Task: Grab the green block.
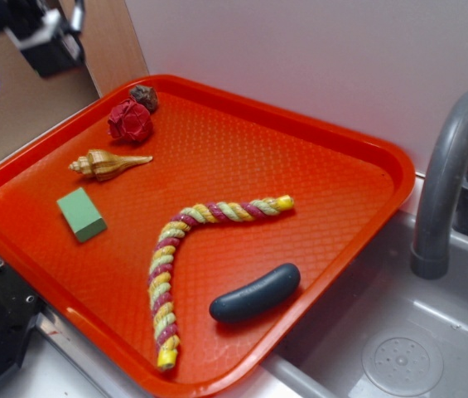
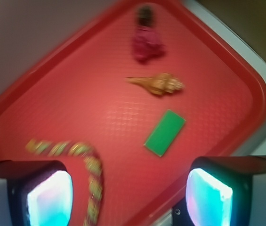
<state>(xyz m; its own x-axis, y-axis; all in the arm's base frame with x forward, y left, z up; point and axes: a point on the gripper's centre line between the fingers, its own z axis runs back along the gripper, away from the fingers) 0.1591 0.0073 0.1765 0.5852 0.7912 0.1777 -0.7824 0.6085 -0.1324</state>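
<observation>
Seen from the wrist camera, the gripper (image 2: 130, 197) hangs high above an orange tray (image 2: 52, 84), its two glowing pads (image 2: 50, 200) spread wide at the bottom of the frame with nothing between them. In the exterior view only a dark part of the arm shows at the top left corner, above the tray's far left edge.

Nearest the front rim in the exterior view lies a dark blue sausage-shaped object (image 1: 255, 293), just beside one end of a bent twisted rope (image 1: 188, 249) of yellow, red and pale strands that runs up and then angles right across the middle of the tray (image 1: 358, 191).

The green block (image 1: 80, 214) lies flat on the tray's left side, apart from everything else, pale on top with darker sides; in the wrist view the green block (image 2: 165, 132) sits just ahead of the right pad.

Behind it rests a striped seashell (image 1: 108, 164), its spire pointing right. Farther back, near the rear rim, a crumpled red ball (image 1: 130, 121) touches a small brown pinecone-like piece (image 1: 144, 97).

To the right, a grey faucet (image 1: 453, 182) arches over a steel sink (image 1: 399, 356).
</observation>
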